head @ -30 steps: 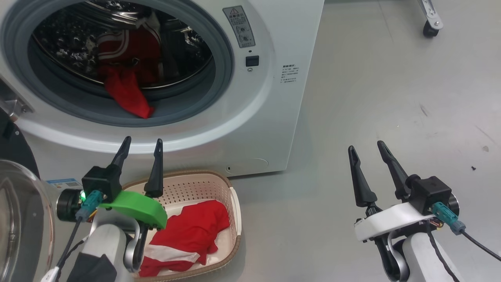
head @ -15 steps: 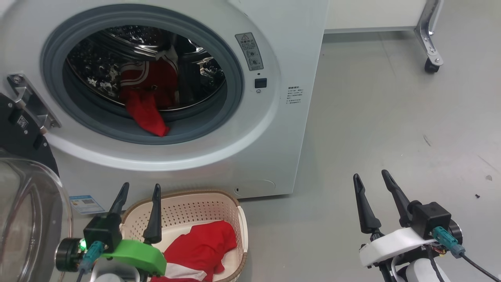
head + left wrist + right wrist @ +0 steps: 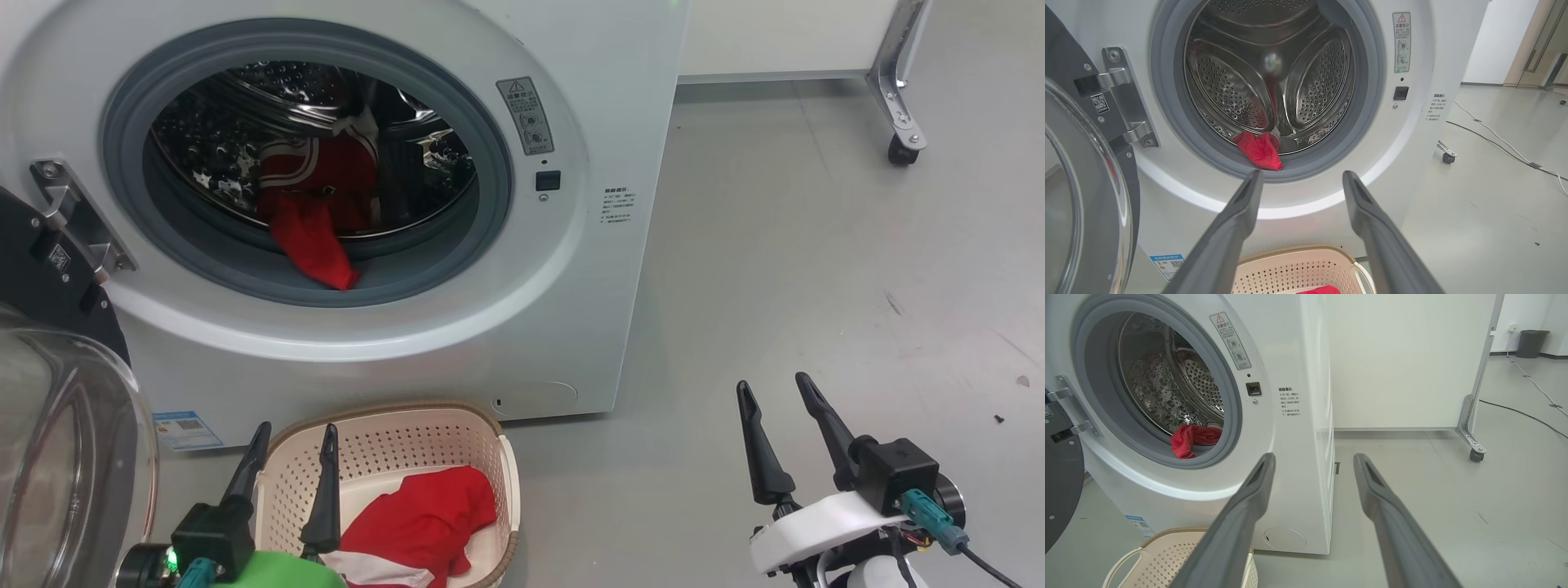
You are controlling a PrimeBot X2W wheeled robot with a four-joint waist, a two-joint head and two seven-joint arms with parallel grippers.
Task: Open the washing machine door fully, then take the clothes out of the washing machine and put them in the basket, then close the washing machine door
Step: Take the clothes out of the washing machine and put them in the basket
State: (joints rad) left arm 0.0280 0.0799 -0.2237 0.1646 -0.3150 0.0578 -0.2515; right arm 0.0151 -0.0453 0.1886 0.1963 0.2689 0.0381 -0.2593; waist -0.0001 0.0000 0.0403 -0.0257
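Below the washing machine, door wide, one red garment lies in the basket, another garment waits inside; left gripper and right gripper spread, empty

Washing machine door, L of washing machine: cut by frame edge. Basket in front: near end cut off, part behind left hand. Printed text on machine: unreadable.

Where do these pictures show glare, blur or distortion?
Head view: glints on the steel drum and reflections on the door glass. Left wrist view: the left end effector's fingers look soft, near the lens. Right wrist view: the right end effector's fingers equally soft.
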